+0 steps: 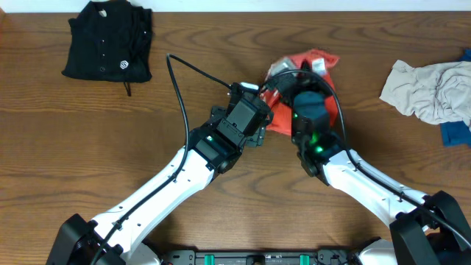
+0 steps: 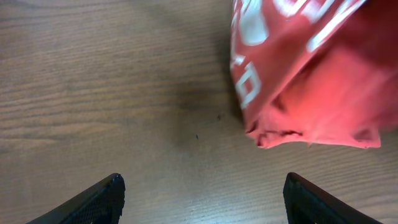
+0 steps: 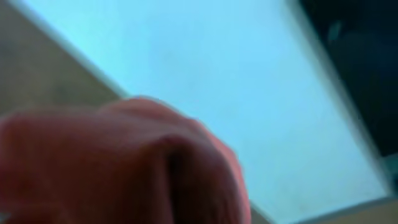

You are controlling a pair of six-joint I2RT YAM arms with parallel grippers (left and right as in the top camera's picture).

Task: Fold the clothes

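Observation:
The red-orange T-shirt with white lettering hangs from my right gripper over the table's centre back. In the left wrist view its hem hangs just above the wood at upper right. My left gripper stands open over bare table, just left of the shirt, with nothing between its fingers. My right gripper holds the shirt up, well above the table. In the right wrist view blurred red cloth fills the space at its jaws and hides the fingers; it is shut on that cloth.
A folded black buttoned shirt lies at the back left. A crumpled pale grey piece and a blue piece lie at the right edge. Both arms reach in from the front edge. A black cable loops over the table.

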